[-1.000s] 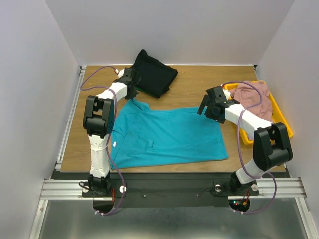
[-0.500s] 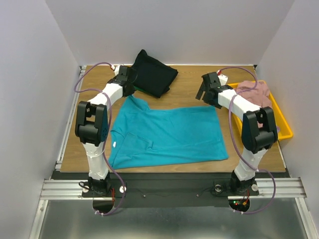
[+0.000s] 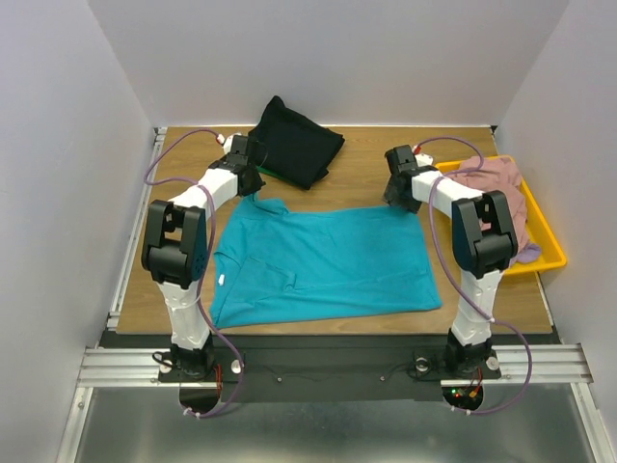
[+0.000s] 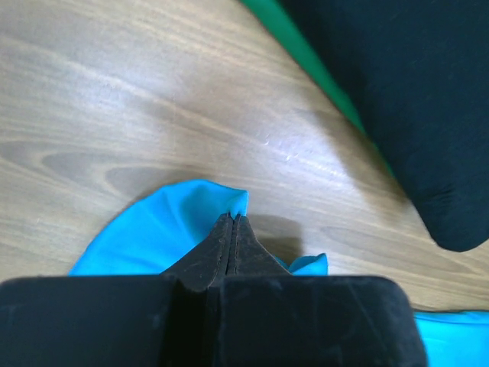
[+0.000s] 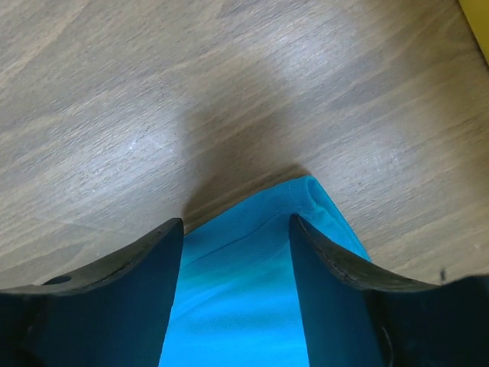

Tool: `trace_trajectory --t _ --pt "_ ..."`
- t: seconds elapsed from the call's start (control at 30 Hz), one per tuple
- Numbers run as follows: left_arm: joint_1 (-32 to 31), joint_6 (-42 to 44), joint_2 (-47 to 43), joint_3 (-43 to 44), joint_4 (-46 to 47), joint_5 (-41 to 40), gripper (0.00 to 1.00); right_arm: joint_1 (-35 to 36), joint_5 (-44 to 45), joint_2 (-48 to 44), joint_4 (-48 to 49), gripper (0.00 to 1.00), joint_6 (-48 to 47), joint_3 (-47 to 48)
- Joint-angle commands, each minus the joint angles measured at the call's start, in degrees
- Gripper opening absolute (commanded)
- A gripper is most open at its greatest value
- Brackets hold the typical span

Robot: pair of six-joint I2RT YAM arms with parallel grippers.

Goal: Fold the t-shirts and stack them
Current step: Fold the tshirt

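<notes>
Could lose the far-left corner of the teal shirt [image 3: 323, 260], spread flat on the table [image 3: 371, 159], pinched only at its tip by the closed left gripper [image 4: 233, 220], or clamp just the hem edge in the open right gripper [image 5: 235, 223], skewing the fold.

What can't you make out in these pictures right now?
- Green shirt: only an edge shows; the black shirt covers it in both views.
- Yellow tray contents, top view: the heaped pink shirt hides the count.
- Left gripper, wrist view: its body hides how much teal shirt is pinched.
</notes>
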Motion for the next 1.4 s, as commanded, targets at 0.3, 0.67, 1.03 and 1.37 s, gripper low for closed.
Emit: trace_trajectory --t 0.3,0.67,1.03,1.37 --pt "-0.4 0.29 -6.87 -2.48 0.58 -0.61 0.0 -0.53 -0.65 3.28 1.18 0.18 -0.22 4.25" --pt "-1.36 -1.81 -13.55 -9.06 1.01 -0.96 0.0 -0.53 -0.65 -4.97 1.18 0.0 -1.45 0.47" --pt "-4.7 -7.17 -26.9 -22.24 0.75 -2.1 0.0 -0.17 -3.82 -15.96 1.97 0.0 -2.32 -11.04" --pt "-9.45 -14.12 -44.66 -35.69 -3.2 -2.11 0.0 -0.17 -7.95 -27.12 2.68 0.0 -3.56 -21.32"
